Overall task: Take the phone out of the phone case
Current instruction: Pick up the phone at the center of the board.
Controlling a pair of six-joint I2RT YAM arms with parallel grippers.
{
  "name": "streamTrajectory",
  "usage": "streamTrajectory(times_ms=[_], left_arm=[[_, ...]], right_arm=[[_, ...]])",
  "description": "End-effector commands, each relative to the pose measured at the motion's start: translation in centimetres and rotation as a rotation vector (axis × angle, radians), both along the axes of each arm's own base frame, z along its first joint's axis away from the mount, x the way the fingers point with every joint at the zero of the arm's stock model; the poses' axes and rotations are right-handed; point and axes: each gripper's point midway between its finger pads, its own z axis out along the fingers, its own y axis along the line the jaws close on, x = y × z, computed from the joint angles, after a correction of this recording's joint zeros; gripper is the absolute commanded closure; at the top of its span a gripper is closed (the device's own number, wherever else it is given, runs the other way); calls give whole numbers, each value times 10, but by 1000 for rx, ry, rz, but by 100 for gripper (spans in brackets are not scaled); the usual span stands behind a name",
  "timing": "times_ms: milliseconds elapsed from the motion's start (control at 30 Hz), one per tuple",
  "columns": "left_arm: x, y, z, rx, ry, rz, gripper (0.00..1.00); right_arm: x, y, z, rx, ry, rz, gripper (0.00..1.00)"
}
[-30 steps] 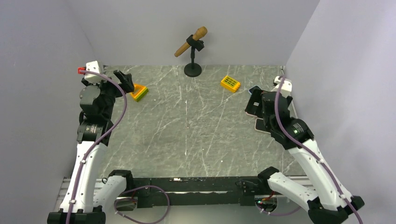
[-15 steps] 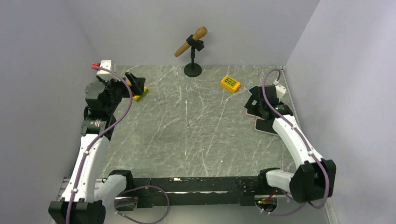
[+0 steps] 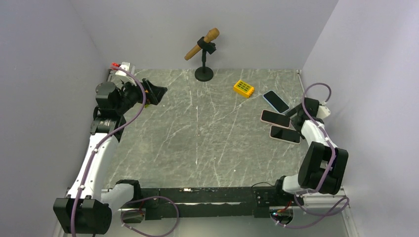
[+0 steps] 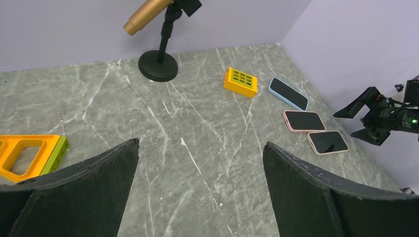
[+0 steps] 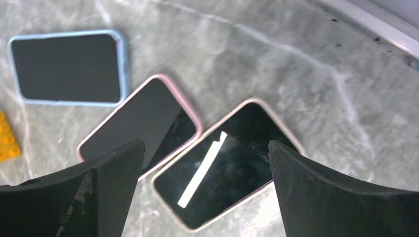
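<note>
Three cased phones lie face up at the table's right side: a blue-cased phone [image 3: 275,101], a pink-cased phone [image 3: 275,118] and a beige-cased phone [image 3: 285,134]. In the right wrist view the blue-cased [image 5: 66,66], pink-cased [image 5: 138,123] and beige-cased [image 5: 227,168] phones lie side by side. My right gripper [image 3: 296,117] is open and empty, low beside the phones, with the beige-cased phone below and ahead of its jaws [image 5: 205,145]. My left gripper [image 3: 157,94] is open and empty at the far left, above the table [image 4: 201,143].
A microphone on a black stand [image 3: 203,73] is at the back centre. A yellow brick [image 3: 243,88] lies left of the phones. An orange and green block [image 4: 29,153] lies under my left gripper. Walls close in on the left, right and back.
My right arm has folded back toward the right wall and lowered, uncovering the three phones. My left gripper has swung right, away from the orange block.
</note>
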Motion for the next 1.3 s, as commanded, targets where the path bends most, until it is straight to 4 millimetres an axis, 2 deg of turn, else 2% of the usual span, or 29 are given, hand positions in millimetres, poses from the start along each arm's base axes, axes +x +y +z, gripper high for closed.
streamTrajectory(times_ms=[0, 67, 133, 233, 333, 400, 500, 567, 667, 800, 867, 933, 1033, 1133, 1267], left_arm=[[-3, -9, 34, -24, -94, -63, 1], [-3, -11, 34, -27, -93, -72, 1], [-3, -11, 32, -30, -90, -77, 1], [0, -11, 29, -33, -75, -67, 1], [1, -11, 26, -38, -65, -68, 1], [2, -14, 24, -47, -57, -78, 1], [3, -22, 20, -34, -43, -77, 1], [4, -31, 14, -5, -21, -52, 1], [12, -28, 12, 9, 61, 81, 1], [22, -29, 31, -29, 98, 113, 1], [26, -31, 32, 0, 80, 90, 1], [27, -32, 25, 51, 49, 71, 1], [24, -31, 7, 73, 53, 41, 1], [19, -39, 12, 56, 49, -30, 1], [17, -50, 8, 17, 48, -109, 1]], right_arm=[[7, -29, -4, 42, -126, -47, 0], [1, -42, -14, 52, -130, -67, 0], [1, -46, -28, 96, -114, -54, 0], [14, -31, -39, 194, -118, 68, 0], [19, -4, -51, 304, -109, 150, 0], [13, 13, -58, 369, -103, 178, 0], [-1, 52, -61, 484, -82, 281, 0], [-15, 81, -57, 509, -79, 359, 0], [-39, 117, -51, 491, -51, 419, 0], [-64, 167, -38, 541, -104, 517, 0], [-72, 181, -31, 552, -131, 561, 0], [-74, 185, -22, 528, -153, 629, 0], [-68, 168, -15, 394, -110, 655, 0], [-52, 154, -7, 302, -77, 673, 0], [-26, 166, -1, 306, -69, 788, 0]])
